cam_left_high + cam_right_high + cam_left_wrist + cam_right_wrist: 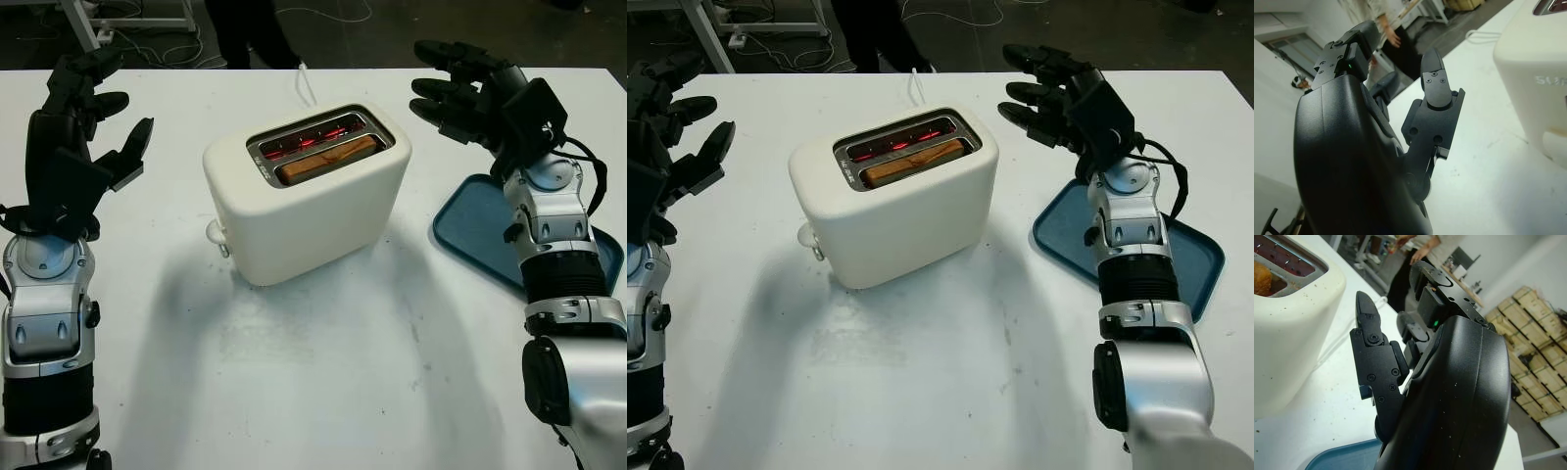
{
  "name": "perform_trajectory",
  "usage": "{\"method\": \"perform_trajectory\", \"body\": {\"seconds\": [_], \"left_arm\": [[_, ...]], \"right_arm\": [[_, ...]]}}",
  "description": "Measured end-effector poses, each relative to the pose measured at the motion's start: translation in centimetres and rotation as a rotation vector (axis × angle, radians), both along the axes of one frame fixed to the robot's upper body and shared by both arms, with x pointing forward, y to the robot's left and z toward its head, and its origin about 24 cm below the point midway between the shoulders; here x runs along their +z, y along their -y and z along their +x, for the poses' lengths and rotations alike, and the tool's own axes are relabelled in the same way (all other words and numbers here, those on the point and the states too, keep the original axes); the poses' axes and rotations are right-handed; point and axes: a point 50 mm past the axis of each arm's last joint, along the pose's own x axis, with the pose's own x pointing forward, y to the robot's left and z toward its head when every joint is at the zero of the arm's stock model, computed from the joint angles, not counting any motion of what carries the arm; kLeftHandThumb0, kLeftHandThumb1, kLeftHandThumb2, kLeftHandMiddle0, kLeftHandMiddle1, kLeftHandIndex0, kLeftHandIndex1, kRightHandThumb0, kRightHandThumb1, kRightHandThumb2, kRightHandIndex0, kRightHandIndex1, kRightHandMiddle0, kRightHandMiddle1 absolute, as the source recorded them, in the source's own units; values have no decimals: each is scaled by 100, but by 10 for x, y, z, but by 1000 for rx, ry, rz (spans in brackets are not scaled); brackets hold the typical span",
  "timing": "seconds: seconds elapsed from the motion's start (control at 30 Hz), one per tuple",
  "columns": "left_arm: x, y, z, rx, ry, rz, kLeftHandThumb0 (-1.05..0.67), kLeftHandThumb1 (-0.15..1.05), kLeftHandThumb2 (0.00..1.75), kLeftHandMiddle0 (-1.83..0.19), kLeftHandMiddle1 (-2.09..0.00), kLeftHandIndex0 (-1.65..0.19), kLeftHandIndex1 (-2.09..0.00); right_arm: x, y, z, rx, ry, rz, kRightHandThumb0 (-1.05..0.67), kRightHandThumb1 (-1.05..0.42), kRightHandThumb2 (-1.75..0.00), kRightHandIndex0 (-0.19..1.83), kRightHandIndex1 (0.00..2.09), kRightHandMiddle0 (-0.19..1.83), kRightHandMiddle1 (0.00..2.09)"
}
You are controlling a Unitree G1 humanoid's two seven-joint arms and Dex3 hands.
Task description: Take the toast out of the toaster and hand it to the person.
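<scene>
Cream toaster (309, 201) (slots glowing red), golden-brown toast (328, 160), blue tray (477, 230), white table (294, 372)

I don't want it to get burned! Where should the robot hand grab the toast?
Probably the toast's top crust edge, the only part poking out of the toaster. Come straight down from above, pinching its flat faces: the other slot glows red. The right robot hand, open, is nearer.
</scene>
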Motion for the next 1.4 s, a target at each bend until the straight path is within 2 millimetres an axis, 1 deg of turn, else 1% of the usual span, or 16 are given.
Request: {"method": "perform_trajectory", "body": {"seconds": [0.13,0.3,0.43,0.57,0.73,0.87,0.97,1.07,1.3,1.4], "left_arm": [[-1,2,-2,-22,-4,-21,-9,85,50,0,-95,-4,-66],[-2,3,-3,-30,-7,-35,-15,83,50,0,-94,-4,-69],[-3,3,-3,-27,-13,-32,-12,85,51,0,-92,-2,-69],[-3,3,-4,-30,-13,-36,-13,85,50,0,-91,-2,-71],[-3,5,-4,-31,-14,-28,-13,84,51,0,-94,-2,-73],[-4,6,-4,-37,-20,-29,-16,84,51,0,-92,-1,-74],[-4,7,-3,-38,-24,-29,-13,85,52,0,-92,0,-74],[-5,6,-3,-33,-31,-31,-20,83,51,0,-95,-2,-75],[-11,2,1,-15,-60,-43,-21,84,49,0,-94,-2,-74],[-10,1,3,-14,-61,-45,-21,85,48,0,-93,-2,-74]], "right_arm": [[-1,2,0,-6,-16,17,-15,-92,-14,46,29,56,0],[-4,4,-2,-10,-19,25,-15,-92,-16,46,29,55,0],[-6,4,-2,-11,-26,24,-16,-92,-15,46,28,54,0],[-5,4,-3,-8,-19,23,-16,-92,-16,46,28,54,0],[-4,4,-4,-4,-14,20,-19,-92,-15,47,29,55,0],[-5,4,-4,-3,-15,20,-18,-92,-15,47,29,55,0],[-5,4,-4,-3,-15,19,-17,-92,-16,47,28,54,0],[-5,4,-5,-2,-15,19,-18,-92,-16,46,28,54,0],[-6,3,-12,-8,16,17,-17,-92,-16,48,30,55,1],[-9,4,-16,-28,8,22,-18,-92,-15,47,29,54,0]]}}
